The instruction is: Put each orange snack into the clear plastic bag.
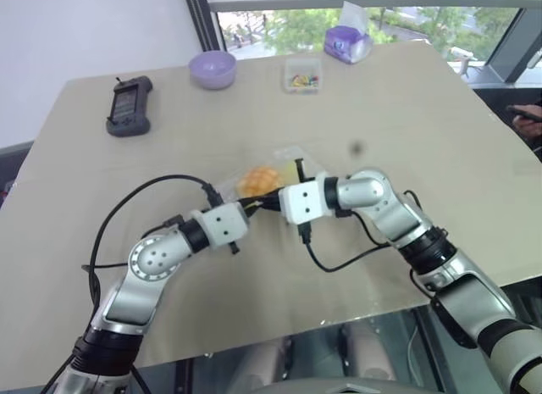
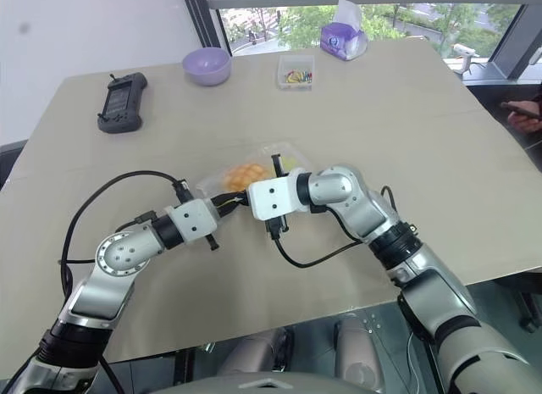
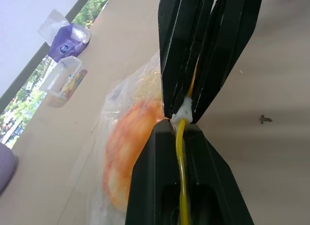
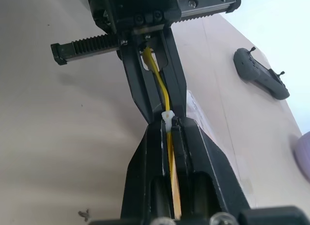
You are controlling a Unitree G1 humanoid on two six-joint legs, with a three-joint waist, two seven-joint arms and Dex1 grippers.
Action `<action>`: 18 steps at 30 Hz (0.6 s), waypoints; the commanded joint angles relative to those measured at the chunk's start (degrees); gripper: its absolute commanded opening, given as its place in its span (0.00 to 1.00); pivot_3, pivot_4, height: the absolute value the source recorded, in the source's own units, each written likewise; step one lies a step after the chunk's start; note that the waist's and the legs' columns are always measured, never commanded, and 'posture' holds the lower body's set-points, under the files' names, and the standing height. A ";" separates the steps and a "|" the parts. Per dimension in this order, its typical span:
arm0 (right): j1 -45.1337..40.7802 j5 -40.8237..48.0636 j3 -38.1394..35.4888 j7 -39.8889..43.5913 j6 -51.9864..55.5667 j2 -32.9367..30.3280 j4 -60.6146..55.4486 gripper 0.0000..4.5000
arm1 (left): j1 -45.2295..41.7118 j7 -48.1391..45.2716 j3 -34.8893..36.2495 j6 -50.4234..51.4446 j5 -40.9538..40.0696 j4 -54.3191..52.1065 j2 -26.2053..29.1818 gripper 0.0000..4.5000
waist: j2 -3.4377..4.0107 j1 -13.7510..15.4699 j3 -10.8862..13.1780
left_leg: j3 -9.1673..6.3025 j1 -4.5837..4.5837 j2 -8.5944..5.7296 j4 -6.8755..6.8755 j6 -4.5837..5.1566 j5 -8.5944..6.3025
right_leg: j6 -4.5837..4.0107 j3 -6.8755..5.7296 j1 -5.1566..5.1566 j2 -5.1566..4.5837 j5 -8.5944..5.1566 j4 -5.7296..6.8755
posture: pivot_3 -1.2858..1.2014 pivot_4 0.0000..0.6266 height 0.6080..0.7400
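Mid-tabletop (image 1: 406,114), the crinkly clear plastic bag (image 1: 292,163) holds the round, grid-topped orange snack (image 1: 259,179) inside it. Both black two-fingered end effectors meet tip to tip at the bag's near edge, the left end effector (image 3: 180,130) and the right end effector (image 4: 168,126) each clamped narrow on the bag's yellow zip strip (image 3: 181,152).

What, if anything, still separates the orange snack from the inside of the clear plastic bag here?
Nothing visible. The orange snack already shows through the clear plastic bag. Both tools, left and right, are shut on the bag's yellow zip strip, meeting tip to tip at its white slider.
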 commanded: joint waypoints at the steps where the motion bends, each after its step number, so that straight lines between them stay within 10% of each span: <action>1: 0.40 -1.19 -2.13 -0.79 1.75 -2.62 -0.39 0.01 | -0.16 0.42 2.51 -0.72 -0.33 0.22 1.37 0.00 | 0.00 0.00 0.00 | 0.00 0.00 0.00 0.00 0.00 0.00 | 0.00 0.00 0.00 0.00 0.00 0.00 | 0.52 0.24 0.97; 18: 0.52 -3.38 -2.70 -2.99 5.30 -6.68 1.05 0.01 | -2.47 5.35 4.96 -2.14 6.43 8.80 7.81 0.00 | 0.00 0.02 0.00 | 0.00 -0.01 0.00 0.00 0.00 0.00 | 0.00 -0.01 0.00 0.00 0.00 0.00 | 0.52 0.24 0.97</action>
